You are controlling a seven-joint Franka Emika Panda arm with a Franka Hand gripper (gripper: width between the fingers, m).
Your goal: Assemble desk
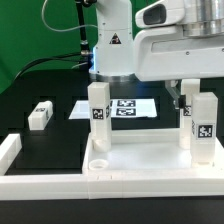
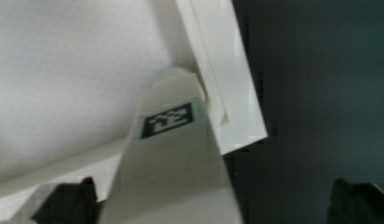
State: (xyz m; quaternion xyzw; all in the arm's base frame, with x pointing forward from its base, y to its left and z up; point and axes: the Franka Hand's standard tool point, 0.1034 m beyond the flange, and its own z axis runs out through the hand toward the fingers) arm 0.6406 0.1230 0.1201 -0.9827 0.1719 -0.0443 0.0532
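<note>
Green backdrop and a black table (image 1: 60, 135) fill the exterior view, with white bars (image 1: 60, 188) running along the table's near edge and up the exterior view's left. The tabletop (image 1: 145, 163) lies flat on the table at the front, just behind the near bar, with its raised rim facing up. Three legs stand upright in its corner sockets. The left leg (image 1: 98, 112) is at the corner toward the exterior view's left, and the other two are at the corners toward the exterior view's right. All three show a black-and-white tag. A loose leg (image 1: 40, 115) lies on its side on the bare table, well apart from the tabletop toward the exterior view's left. The marker board (image 1: 128, 106) lies flat behind the tabletop, between the left and right standing legs as seen from this camera. The arm (image 1: 175, 45) reaches in from the upper right and brings the gripper (image 1: 186, 100) down at the top of the front right leg. From this side I cannot tell whether it touches the leg. In the wrist view the gripper (image 2: 214, 200) is spread wide. Its dark fingertips (image 2: 64, 200) sit far out at either side, and the front right leg (image 2: 171, 170) runs up between them with its tag (image 2: 168, 121) in sight. Dark table shows between the leg and the fingertip on the table's side, so nothing is pinched.
</note>
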